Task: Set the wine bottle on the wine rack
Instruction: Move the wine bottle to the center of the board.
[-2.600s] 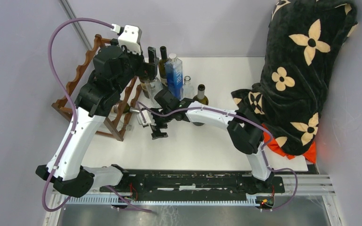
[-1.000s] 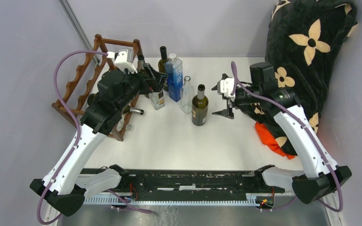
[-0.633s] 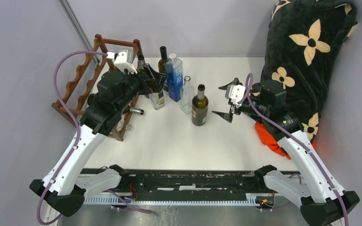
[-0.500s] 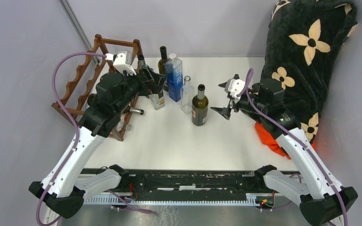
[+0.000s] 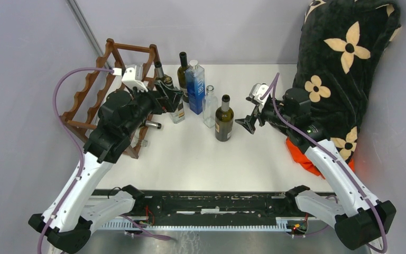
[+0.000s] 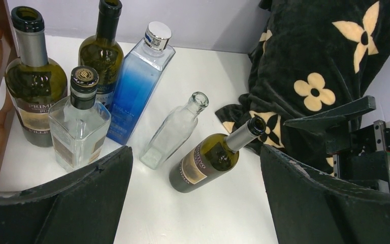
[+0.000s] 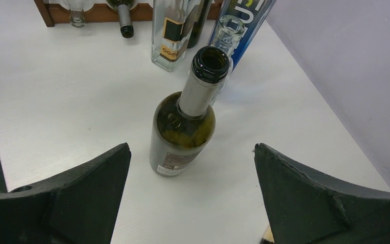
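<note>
A dark green wine bottle [image 5: 223, 119] with a silver neck stands upright mid-table; it also shows in the left wrist view [image 6: 208, 160] and the right wrist view [image 7: 185, 122]. The reddish-brown wine rack [image 5: 92, 95] stands at the far left and holds a dark bottle [image 5: 150, 125] and a clear one lying down. My right gripper [image 5: 248, 112] is open just right of the standing bottle, facing it, not touching [image 7: 192, 147]. My left gripper [image 5: 172, 98] is open and empty beside the rack, above and short of the back bottles [image 6: 195, 150].
A group of bottles stands at the back: two green ones [image 5: 183, 71], a blue one [image 5: 195, 87], a slim clear one [image 5: 209, 108], a square clear one [image 5: 177, 112]. A black floral blanket [image 5: 338, 79] over an orange cloth [image 5: 306, 156] fills the right side.
My right arm has swung from beside the rack out to the right, then turned its open gripper towards the standing bottle. My left arm has drawn back slightly from the rack.
</note>
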`<state>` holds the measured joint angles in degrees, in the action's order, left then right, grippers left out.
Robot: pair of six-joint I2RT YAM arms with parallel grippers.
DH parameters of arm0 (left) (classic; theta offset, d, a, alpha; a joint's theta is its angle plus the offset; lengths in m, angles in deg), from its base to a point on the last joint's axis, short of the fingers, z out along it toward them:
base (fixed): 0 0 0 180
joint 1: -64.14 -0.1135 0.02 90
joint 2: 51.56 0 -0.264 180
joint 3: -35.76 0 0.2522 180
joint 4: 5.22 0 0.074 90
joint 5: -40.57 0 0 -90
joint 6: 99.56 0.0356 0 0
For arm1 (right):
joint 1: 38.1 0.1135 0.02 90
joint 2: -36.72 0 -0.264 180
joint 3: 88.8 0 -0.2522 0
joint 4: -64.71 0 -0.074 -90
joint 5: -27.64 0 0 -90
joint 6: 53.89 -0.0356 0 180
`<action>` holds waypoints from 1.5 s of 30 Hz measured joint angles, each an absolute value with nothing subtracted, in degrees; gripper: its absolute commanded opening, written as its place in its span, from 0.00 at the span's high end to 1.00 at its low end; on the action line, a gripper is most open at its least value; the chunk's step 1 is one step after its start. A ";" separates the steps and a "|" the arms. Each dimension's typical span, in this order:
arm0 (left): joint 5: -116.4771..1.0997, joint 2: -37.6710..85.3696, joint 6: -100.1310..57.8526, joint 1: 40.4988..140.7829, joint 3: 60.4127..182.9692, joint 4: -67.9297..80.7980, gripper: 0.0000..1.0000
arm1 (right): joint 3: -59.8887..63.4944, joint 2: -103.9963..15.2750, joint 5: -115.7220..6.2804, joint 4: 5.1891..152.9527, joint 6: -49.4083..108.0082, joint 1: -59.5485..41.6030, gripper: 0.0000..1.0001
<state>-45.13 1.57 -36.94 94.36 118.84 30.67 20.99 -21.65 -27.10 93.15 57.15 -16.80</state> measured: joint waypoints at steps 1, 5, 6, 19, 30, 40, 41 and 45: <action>-45.13 1.22 -36.94 94.36 118.73 30.69 0.00 | 20.99 -21.89 -27.16 93.17 57.00 -16.80 0.02; -45.13 0.34 -36.94 94.36 118.64 30.67 0.00 | 20.97 -22.37 -27.49 93.63 57.61 -16.80 0.02; -45.13 0.23 -36.94 94.36 118.62 30.65 0.00 | 20.88 -22.52 -27.47 94.11 58.16 -16.80 0.02; -46.05 1.28 -36.94 94.36 117.57 28.05 0.00 | 14.67 -33.19 -22.11 94.31 56.80 -16.84 0.10; -46.55 1.33 -36.94 94.36 117.46 27.65 0.00 | 14.33 -39.75 -18.40 86.44 49.94 -15.20 0.22; -46.53 1.44 -36.94 94.36 117.35 27.67 0.00 | 13.23 -43.70 -20.52 82.14 50.86 -13.39 0.74; -46.53 1.46 -36.94 94.36 117.35 27.67 0.00 | 13.04 -43.90 -20.52 82.18 50.40 -13.35 0.79; -46.53 1.46 -36.94 94.36 117.35 27.67 0.00 | 12.45 -44.03 -21.00 82.95 51.10 -13.15 0.89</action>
<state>-46.53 1.46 -36.94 94.36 117.35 27.67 12.45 -44.03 -21.00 82.95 51.10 -13.15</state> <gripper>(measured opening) 0.997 0.386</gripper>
